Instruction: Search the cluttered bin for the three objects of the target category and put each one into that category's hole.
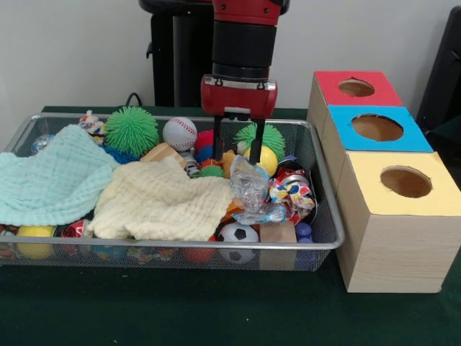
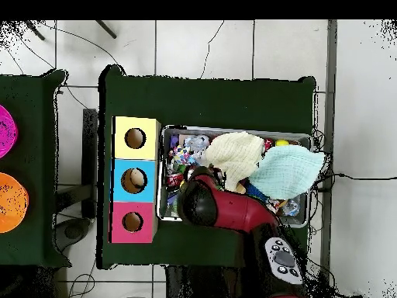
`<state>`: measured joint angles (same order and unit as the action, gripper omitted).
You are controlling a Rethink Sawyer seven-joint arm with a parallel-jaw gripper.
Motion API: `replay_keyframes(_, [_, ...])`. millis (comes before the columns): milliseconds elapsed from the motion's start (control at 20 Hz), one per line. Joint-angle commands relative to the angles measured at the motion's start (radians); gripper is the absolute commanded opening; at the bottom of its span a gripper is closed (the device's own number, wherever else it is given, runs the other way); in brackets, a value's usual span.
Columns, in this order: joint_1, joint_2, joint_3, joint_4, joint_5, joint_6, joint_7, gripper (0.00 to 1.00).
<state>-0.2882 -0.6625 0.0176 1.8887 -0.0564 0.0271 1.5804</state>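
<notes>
My gripper (image 1: pixel 237 158) hangs open over the right part of the wire bin (image 1: pixel 144 246), its black fingers (image 1: pixel 217 144) dipping among the toys with nothing held between them. Right behind it sits a green spiky ball (image 1: pixel 271 135), with a yellow ball (image 1: pixel 266 160) just to its right. A baseball (image 1: pixel 179 133) and a bigger green spiky ball (image 1: pixel 131 130) lie further left. A soccer ball (image 1: pixel 238 232) rests at the front. In the overhead view the red arm (image 2: pixel 229 208) covers the gripper.
A mint cloth (image 1: pixel 47 180) and a cream cloth (image 1: pixel 162 202) cover much of the bin, with crumpled clear plastic (image 1: pixel 250 182) beside them. Right of the bin stand three boxes with holes: red (image 1: pixel 356 88), blue (image 1: pixel 377 127) and yellow (image 1: pixel 405 182).
</notes>
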Motion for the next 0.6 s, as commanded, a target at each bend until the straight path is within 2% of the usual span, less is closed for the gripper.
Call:
replay_keyframes(50, [-0.05, -0.055, 0.108, 0.029, -0.053, 0.091, 0.074, 1.0])
replay_keyframes(250, [-0.082, -0.109, 0.129, 0.069, -0.058, 0.111, 0.065, 1.0])
replay_keyframes(400, [-0.154, -0.141, 0.187, 0.118, -0.08, 0.092, 0.059, 1.0])
replay_keyframes(600, [-0.212, -0.157, 0.203, 0.138, -0.096, 0.154, 0.02, 1.0])
